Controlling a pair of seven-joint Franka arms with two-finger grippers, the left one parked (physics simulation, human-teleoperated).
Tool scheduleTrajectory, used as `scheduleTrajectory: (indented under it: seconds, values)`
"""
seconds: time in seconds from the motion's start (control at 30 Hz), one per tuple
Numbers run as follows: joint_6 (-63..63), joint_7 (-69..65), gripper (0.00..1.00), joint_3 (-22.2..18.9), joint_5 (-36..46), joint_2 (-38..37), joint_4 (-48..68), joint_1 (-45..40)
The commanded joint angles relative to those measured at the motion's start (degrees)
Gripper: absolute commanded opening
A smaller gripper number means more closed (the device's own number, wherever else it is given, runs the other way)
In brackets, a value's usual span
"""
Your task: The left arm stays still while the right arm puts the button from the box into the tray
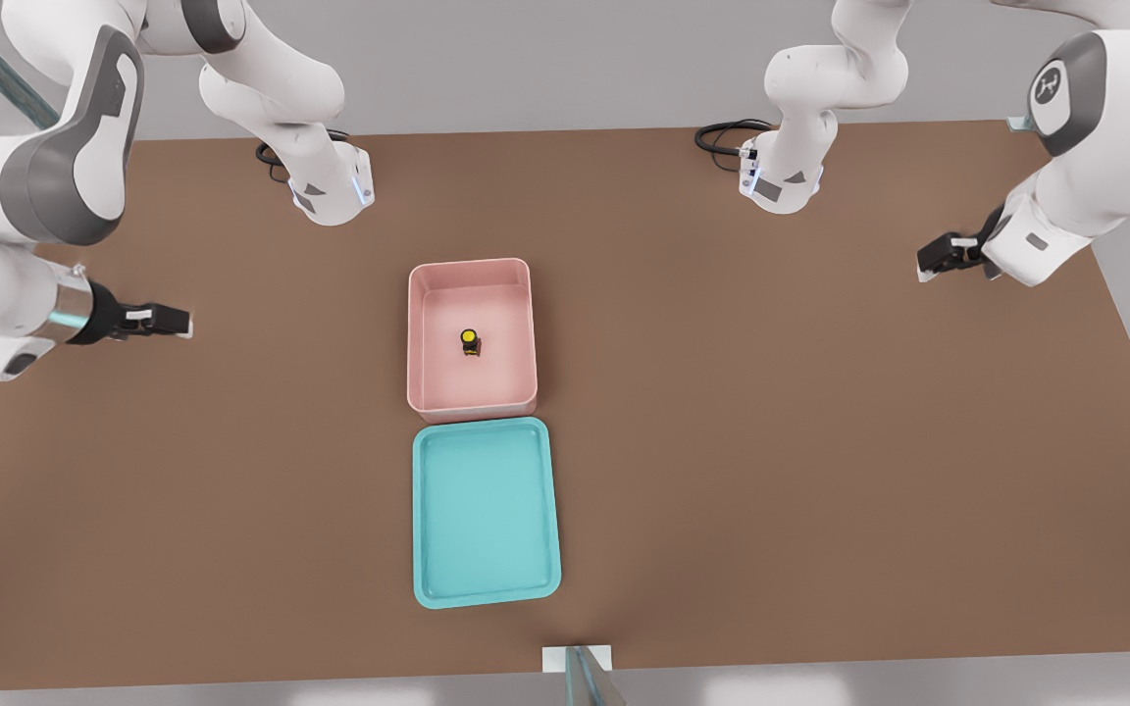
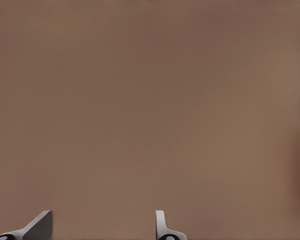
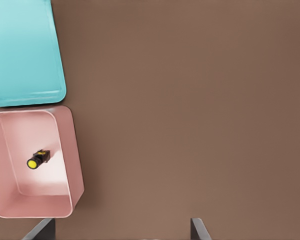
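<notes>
I have the gripper [image 1: 180, 322] hanging over bare table [image 1: 771, 441] on the front view's left, well apart from the box [image 1: 472, 265] and roughly level with it. It points toward the box. In the right wrist view its fingers [image 3: 197, 231] are spread wide with nothing between them, only brown tabletop under the gap.

The button [image 1: 469, 340] sits on the floor of the box, near the middle, clear of all four walls. From the front I see its yellow cap on top of the black body. The right wrist view also shows the button [image 3: 37, 160] inside the box [image 3: 75, 165], cap turned toward the camera.

The tray [image 1: 487, 424] lies just beside the box, short end to short end, on the side nearer the front camera. I cannot tell whether the rims touch. The tray [image 3: 25, 50] holds nothing. Both containers lie square to each other, and the tray looks slightly wider than the box.
</notes>
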Motion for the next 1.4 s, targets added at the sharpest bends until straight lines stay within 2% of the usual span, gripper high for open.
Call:
scheduleTrajectory:
  seconds: [0.0, 0.03, 0.07, 0.1, 0.13, 0.2, 0.27, 0.3, 0.37, 0.4, 0.43, 0.53, 0.57, 0.7, 0.77, 1.0, 1.37]
  values:
    - [5.21, -1.82, 1.0, 0.09, -0.33, 0.15, 0.02, 0.41]
    - [3.72, -1.21, 1.0, 2.37, -0.34, -0.82, 0.9, 5.93]
    - [1.52, 15.14, 1.0, 4.65, -0.51, -2.23, 1.43, 17.68]
    - [4.94, 34.91, 1.0, 6.24, -0.52, -1.87, 3.1, 30.02]
    - [6.44, 35.95, 1.0, 7.56, 0.01, -1.88, 3.53, 36.35]
    - [8.36, 49.5, 1.0, 9.49, 4.05, -1.0, 0.82, 41.37]
    - [31.39, 59.96, 1.0, 8.44, 0.11, -6.89, -24.93, 47.08]
    - [35.88, 58.48, 1.0, 4.67, -2.53, -7.15, -31.09, 47.26]
    - [42.55, 53.64, 1.0, -0.96, -2.53, -6.89, -37.94, 49.18]
    - [52.48, 53.64, 1.0, -3.07, -2.53, -6.89, -44.62, 50.6]
    - [61.02, 55.48, 1.0, -2.72, -2.53, -7.06, -50.51, 50.6]
    - [63.21, 65.5, 0.99, -1.4, -2.53, -5.13, -51.57, 51.48]
    - [71.82, 65.85, 0.99, -1.49, -2.45, -4.6, -56.84, 51.56]
    - [80.62, 64.1, 0.99, -2.02, -2.53, -0.56, -58.69, 51.39]
    - [86.68, 55.41, 0.98, -4.56, -2.53, -0.91, -62.99, 50.95]
    - [87.91, 43.8, 0.97, -7.12, -2.53, 0.32, -64.23, 50.33]
    - [95.91, 42.21, 0.97, -6.59, -2.53, 5.33, -67.48, 50.25]
